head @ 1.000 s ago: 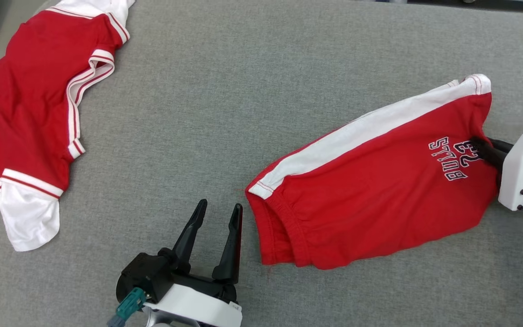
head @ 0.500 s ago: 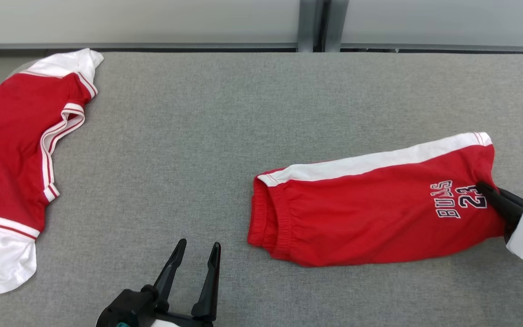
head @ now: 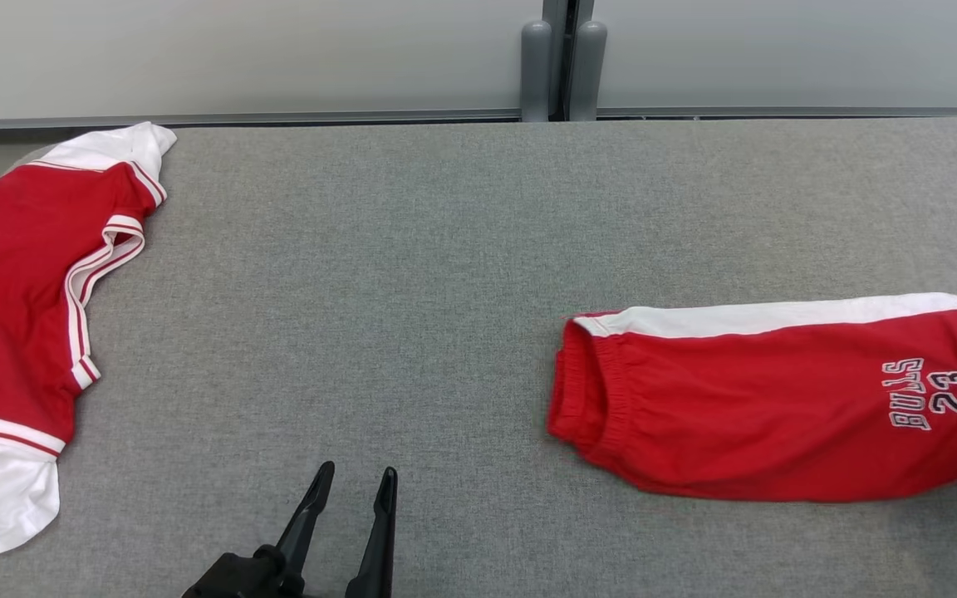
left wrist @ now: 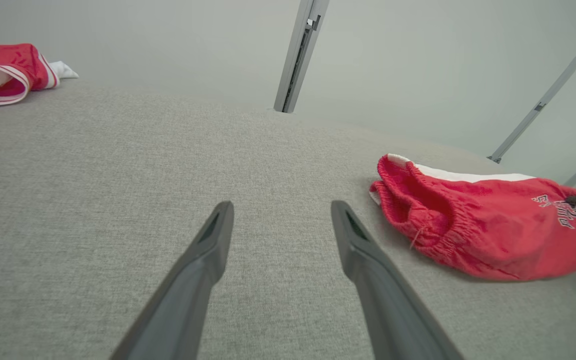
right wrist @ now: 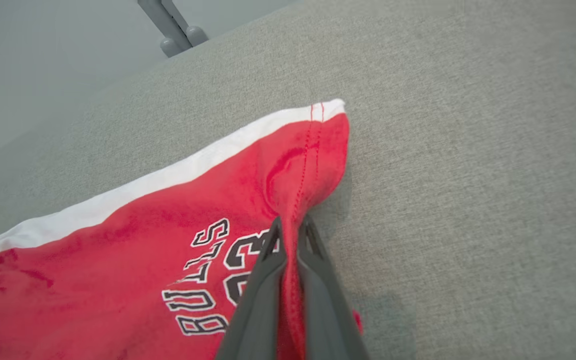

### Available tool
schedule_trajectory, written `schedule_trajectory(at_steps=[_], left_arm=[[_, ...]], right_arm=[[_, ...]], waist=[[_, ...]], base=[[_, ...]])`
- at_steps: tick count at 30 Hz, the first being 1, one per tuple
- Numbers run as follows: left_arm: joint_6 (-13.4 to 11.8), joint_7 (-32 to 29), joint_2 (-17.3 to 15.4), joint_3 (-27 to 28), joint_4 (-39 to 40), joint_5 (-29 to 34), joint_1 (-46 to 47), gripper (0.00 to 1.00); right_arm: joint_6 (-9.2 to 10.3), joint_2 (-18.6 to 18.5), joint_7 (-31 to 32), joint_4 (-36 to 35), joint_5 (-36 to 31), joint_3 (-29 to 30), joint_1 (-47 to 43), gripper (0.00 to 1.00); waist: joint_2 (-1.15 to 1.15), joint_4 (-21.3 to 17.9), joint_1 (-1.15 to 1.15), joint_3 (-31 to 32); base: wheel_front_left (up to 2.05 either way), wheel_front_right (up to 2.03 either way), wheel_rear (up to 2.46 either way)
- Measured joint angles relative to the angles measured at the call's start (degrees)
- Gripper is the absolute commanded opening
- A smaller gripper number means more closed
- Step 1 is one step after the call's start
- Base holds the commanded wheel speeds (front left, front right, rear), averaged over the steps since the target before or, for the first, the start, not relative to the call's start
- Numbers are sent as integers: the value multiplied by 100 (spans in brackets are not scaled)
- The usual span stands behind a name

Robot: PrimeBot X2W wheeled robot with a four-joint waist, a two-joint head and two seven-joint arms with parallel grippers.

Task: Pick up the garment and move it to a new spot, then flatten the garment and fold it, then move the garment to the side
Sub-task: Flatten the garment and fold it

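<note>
Here the red shorts (head: 744, 407), white-striped and printed BULLS 23, lie lengthwise on the right side of the grey tabletop (head: 412, 291), with the waistband pointing left. The right pincer (right wrist: 290, 225) is closed tight on the hem at their right end, red cloth pinched between its fingers. The left pincer (head: 358, 471) hovers at the near edge, left of the shorts, spread wide and empty. A red and white shirt (head: 22, 274) lies at the left edge.
</note>
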State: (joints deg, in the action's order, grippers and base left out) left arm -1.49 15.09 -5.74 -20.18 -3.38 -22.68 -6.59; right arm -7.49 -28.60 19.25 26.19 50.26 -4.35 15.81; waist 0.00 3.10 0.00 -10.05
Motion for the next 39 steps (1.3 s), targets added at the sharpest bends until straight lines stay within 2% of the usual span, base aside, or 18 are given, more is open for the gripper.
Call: schedule_trajectory(at_steps=[5,9,12,13,14,17,19,20,24,27,32,36,37,38,39], left_arm=[[43,0,102,23,-30,1,-15,100],[86,0,175,70,-102,5,-41,100],[96,0,218,102,-127,4,-63,100],[96,0,218,102,-127,4,-63,100],[108,1,241,119,-138,5,-63,100],[143,0,258,136,-172,5,-56,100],[160,1,267,135,-205,9,-31,100],[160,1,267,135,-205,9,-31,100],[203,1,280,91,-287,48,23,100],[245,1,283,64,-353,63,126,100],[245,0,290,45,-423,79,187,100],[232,1,290,45,-427,8,173,100],[218,1,291,47,-426,-5,161,100],[216,0,291,54,-426,-7,141,100],[209,0,291,63,-431,-11,118,100]], right_arm=[[0,-321,46,-300,-79,230,12,0],[0,-327,407,-1523,-4,-32,-122,0],[1,-166,716,-2294,2,-345,-277,0],[1,-166,716,-2294,2,-345,-277,0],[0,43,899,-2687,-119,-604,-329,0],[0,539,1021,-2895,-386,-927,-323,0],[1,992,1007,-2799,-524,-1089,-198,0],[1,992,1007,-2799,-524,-1089,-198,0],[1,1771,835,-2315,-936,-1361,168,0],[0,2180,711,-1904,-1163,-1484,374,0],[0,2393,530,-1230,-1488,-1486,511,0],[1,2477,371,-970,-1524,-1505,543,0],[1,2488,339,-942,-1517,-1551,543,12],[1,2487,301,-945,-1485,-1649,544,33],[1,2486,241,-973,-1479,-1757,545,100]], waist=[[0,38,0,-40],[0,48,0,0],[0,30,0,35],[0,30,0,35],[0,18,0,47],[0,3,0,39],[0,-8,0,24],[0,-8,0,24],[0,33,0,-5],[0,106,0,-30],[0,266,0,-37],[0,338,0,-30],[0,340,0,-24],[0,337,0,-18],[0,326,0,-8]], base=[[0,0,0],[0,0,0],[0,0,0],[0,0,0],[0,0,0],[0,0,0],[0,0,0],[0,0,0],[0,0,0],[0,0,0],[0,0,0],[0,0,0],[0,0,0],[0,0,0],[0,0,0]])
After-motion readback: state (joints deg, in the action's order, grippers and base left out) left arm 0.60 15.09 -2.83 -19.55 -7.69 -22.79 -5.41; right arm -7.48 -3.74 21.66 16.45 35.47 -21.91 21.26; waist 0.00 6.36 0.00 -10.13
